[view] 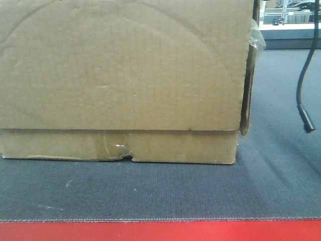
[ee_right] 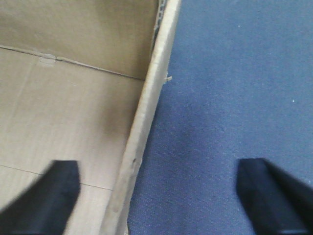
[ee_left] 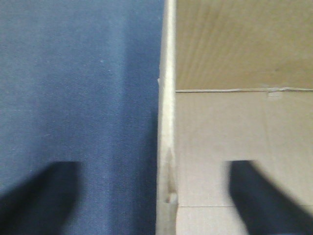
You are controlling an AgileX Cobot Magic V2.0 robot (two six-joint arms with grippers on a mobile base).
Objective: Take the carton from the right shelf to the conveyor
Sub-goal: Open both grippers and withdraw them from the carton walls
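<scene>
The brown carton (view: 120,80) rests on the dark blue-grey conveyor belt (view: 150,193) behind its red front edge (view: 160,232). In the left wrist view my left gripper (ee_left: 159,198) is open. Its jaws straddle the carton's left wall (ee_left: 166,122), one finger over the belt (ee_left: 73,98) and one inside the carton, neither touching the wall. In the right wrist view my right gripper (ee_right: 156,198) is open. It straddles the carton's right wall (ee_right: 146,112), one finger inside the carton and one over the belt (ee_right: 234,98). The right shelf is out of view.
A black cable (view: 305,75) hangs down at the right over the belt, its end near the carton's right side. A pale surface with metal framing (view: 291,22) lies beyond the belt at the top right.
</scene>
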